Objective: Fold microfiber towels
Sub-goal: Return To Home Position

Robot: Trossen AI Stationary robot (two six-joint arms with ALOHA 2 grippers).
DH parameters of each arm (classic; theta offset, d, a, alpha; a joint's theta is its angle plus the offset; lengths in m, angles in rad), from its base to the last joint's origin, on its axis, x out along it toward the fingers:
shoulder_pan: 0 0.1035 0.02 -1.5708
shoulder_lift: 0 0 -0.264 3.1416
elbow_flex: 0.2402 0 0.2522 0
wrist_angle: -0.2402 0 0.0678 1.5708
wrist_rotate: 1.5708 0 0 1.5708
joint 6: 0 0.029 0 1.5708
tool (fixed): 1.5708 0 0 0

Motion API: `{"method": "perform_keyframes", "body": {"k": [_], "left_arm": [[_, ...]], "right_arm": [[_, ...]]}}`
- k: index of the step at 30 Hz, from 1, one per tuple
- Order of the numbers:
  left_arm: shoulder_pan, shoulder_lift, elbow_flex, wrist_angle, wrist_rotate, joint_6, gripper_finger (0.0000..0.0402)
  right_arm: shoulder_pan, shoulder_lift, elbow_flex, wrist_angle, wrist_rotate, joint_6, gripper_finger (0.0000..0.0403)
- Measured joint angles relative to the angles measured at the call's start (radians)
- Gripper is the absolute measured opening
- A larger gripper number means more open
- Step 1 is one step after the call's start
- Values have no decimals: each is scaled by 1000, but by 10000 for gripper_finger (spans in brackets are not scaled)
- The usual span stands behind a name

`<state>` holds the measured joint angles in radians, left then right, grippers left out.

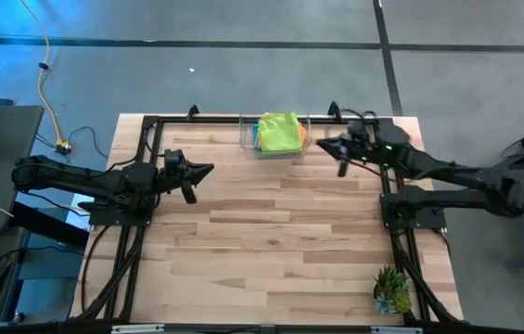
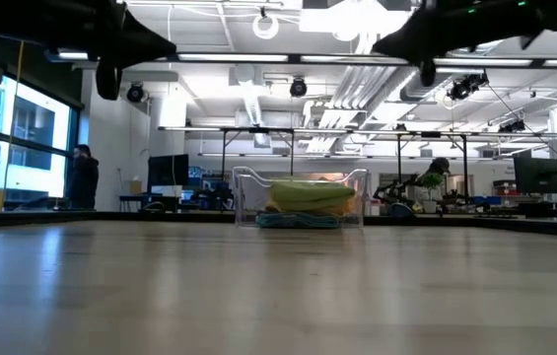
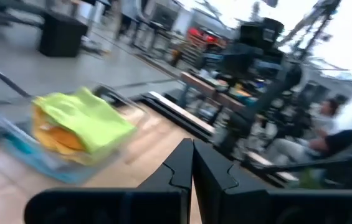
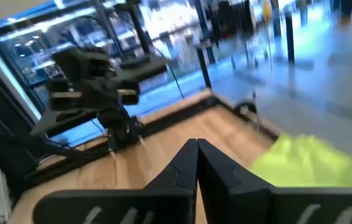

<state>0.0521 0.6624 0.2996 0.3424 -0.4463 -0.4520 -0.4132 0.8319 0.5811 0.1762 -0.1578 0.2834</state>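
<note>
Folding apparently finished, judging by the bare counter [image 1: 271, 241]; microfiber towels [image 2: 310, 200] stacked inside the clear bin [image 1: 246, 142] at the middle of the far edge, presumably the tidy end place for each folded cloth; lime green towel [image 1: 278, 132] on top, a teal layer [image 2: 298, 222] at the bottom, something orange or perhaps yellow [image 3: 57, 138] between, hard to name through the blur; no grey in sight, likely buried in the pile. Left arm [image 1: 85, 181] over the counter's left side, well apart from the bin; left jaws pressed together on nothing, tips toward the middle. Right arm [image 1: 447, 172] reaching in from the right, right jaws just beside the bin's right end, likewise together and empty; sensible with nothing to carry. Both held above the wood in the low view, so free to swing without snagging. Small spiky plant [image 1: 392, 289] at the near right corner, no part of the job. Probably only parking left; care needed near the bin wall.
</note>
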Motion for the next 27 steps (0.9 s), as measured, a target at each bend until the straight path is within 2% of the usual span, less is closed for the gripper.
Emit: {"method": "perform_keyframes", "body": {"k": [3, 6, 11, 18, 23, 27], "left_arm": [[0, -2, 0, 0, -33, 77, 0], [0, -2, 0, -1, -13, 144, 0], [0, -2, 0, -11, 53, 201, 0], [0, -2, 0, -10, 63, 285, 0], [0, -17, -71, 84, 103, 267, 0], [0, -58, -157, 202, 95, 269, 0]], "right_arm": [[15, -126, -66, 7, 4, -141, 0], [17, -252, -134, 10, 28, -215, 0], [14, -441, -232, -2, 28, -221, 0], [14, -668, -366, -23, 26, -206, 0], [14, -827, -464, -22, 25, -157, 0], [14, -819, -504, 24, 26, -142, 0]]}}
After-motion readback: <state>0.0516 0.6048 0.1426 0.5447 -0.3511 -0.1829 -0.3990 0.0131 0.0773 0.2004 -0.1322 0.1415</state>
